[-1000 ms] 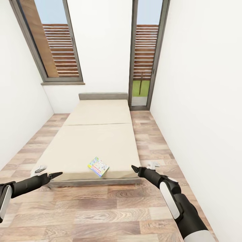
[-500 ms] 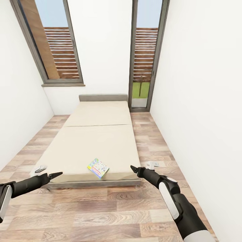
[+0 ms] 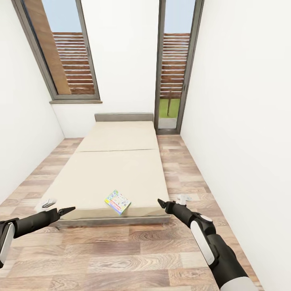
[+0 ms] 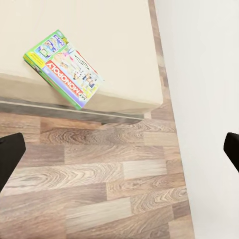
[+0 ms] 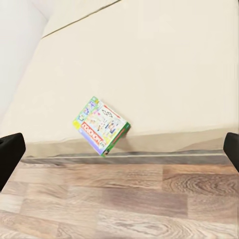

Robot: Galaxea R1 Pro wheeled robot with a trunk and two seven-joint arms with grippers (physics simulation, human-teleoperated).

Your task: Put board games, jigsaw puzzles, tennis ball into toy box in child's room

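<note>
While both wrist views show dark fingertips (image 4: 10, 157) set far apart at the frame edges, so both jaws stand wide with nothing held, the head view shows the left gripper (image 3: 66, 210) and right gripper (image 3: 161, 203) hovering over the wood floor (image 3: 121, 250) before the bed (image 3: 117, 169). A Monopoly board game (image 3: 117, 201) lies flat near the bed's foot edge; its title reads only in the wrist views.

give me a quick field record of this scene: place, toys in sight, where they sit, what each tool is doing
place: narrow bedroom with a bed, wood floor, window and glass door
toy in sight: one board game
toy position: flat on the bed, near its foot edge
left tool: held over the floor short of the bed, empty, fingers wide apart in the left wrist view
right tool: near the bed's foot corner, empty, fingers wide apart in the right wrist view
</note>
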